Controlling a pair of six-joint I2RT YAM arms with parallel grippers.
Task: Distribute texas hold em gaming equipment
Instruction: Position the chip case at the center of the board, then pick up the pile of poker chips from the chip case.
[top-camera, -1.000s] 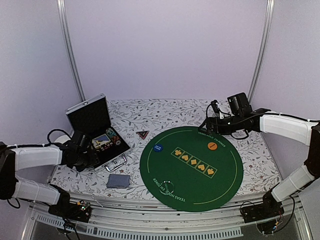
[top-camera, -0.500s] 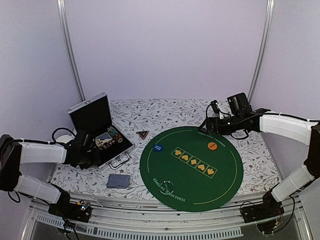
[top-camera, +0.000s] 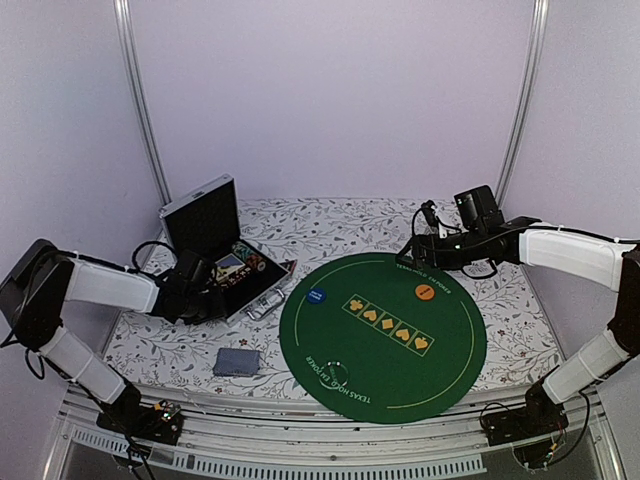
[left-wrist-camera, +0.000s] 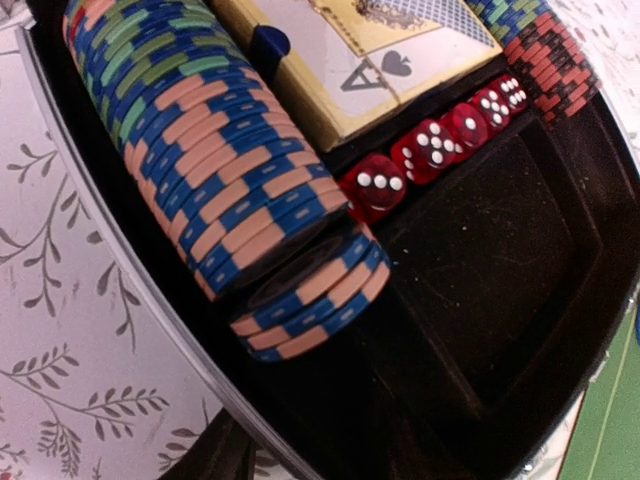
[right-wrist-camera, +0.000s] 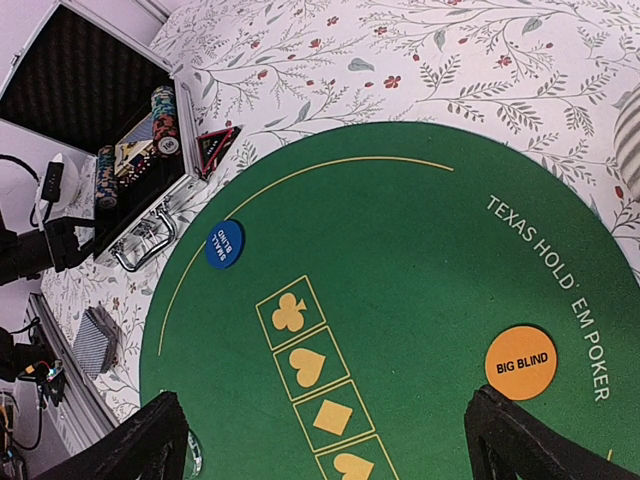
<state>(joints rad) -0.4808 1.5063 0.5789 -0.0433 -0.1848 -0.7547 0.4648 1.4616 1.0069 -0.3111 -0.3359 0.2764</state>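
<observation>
Right gripper (right-wrist-camera: 325, 410) spread wide over a green mat (right-wrist-camera: 400, 250).
Blue disc (right-wrist-camera: 224, 244) at its left edge, orange disc (right-wrist-camera: 521, 363) right; open case (right-wrist-camera: 70, 80) holding chips (right-wrist-camera: 163, 120) upper left, triangle (right-wrist-camera: 216, 146) just beside it, cards (right-wrist-camera: 97, 340) off the mat.

White arms, black joints
Both the left arm (top-camera: 100, 288) and right arm (top-camera: 572, 252) wear white shells, with black elbows and looping black cables.

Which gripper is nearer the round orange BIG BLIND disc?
Right. The right gripper hangs over the round green mat's far edge, just beyond the orange BIG BLIND disc; the left gripper is off the mat, at the open aluminium case.
</observation>
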